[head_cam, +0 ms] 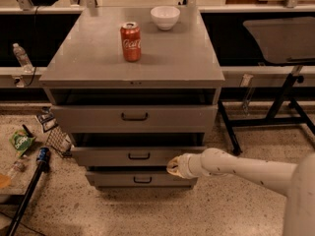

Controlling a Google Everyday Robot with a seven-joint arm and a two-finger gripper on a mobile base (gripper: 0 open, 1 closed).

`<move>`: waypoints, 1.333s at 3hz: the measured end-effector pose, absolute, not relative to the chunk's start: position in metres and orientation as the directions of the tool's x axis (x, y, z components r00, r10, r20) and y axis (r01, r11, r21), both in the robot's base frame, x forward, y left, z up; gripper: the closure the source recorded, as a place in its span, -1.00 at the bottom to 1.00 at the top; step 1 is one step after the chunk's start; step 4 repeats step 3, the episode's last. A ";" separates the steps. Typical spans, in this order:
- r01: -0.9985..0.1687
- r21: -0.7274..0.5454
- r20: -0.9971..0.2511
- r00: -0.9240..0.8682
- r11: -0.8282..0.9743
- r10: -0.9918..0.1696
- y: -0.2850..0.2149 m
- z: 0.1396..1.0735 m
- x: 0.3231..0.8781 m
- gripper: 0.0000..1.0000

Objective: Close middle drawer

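The grey cabinet (133, 63) has three drawers. The middle drawer (113, 156), a shallow grey front with a small black bar handle (139, 156), stands pulled out a little, with a dark gap above it. My gripper (173, 166) is at the end of the white arm (236, 168) that reaches in from the right. It sits against the lower right part of the middle drawer's front, right of the handle. The top drawer (134, 117) is above and the bottom drawer (140, 179) below.
A red soda can (131, 42) and a white bowl (165, 17) stand on the cabinet top. Litter, a green packet (20, 142) and a dark pole (29, 191) lie on the floor at left. A black stand (280, 102) is at right. A plastic bottle (21, 57) sits at far left.
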State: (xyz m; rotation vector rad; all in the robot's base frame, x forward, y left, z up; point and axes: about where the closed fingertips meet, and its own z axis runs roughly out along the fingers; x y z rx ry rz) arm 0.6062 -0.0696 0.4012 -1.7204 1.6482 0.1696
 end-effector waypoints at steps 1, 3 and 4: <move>-0.938 -0.332 -0.662 0.156 0.099 -0.733 -0.074 0.433 0.566 1.00; -0.975 -0.218 -0.781 0.155 0.033 -0.605 -0.069 0.497 0.502 0.56; -0.975 -0.218 -0.781 0.155 0.033 -0.605 -0.069 0.497 0.502 0.56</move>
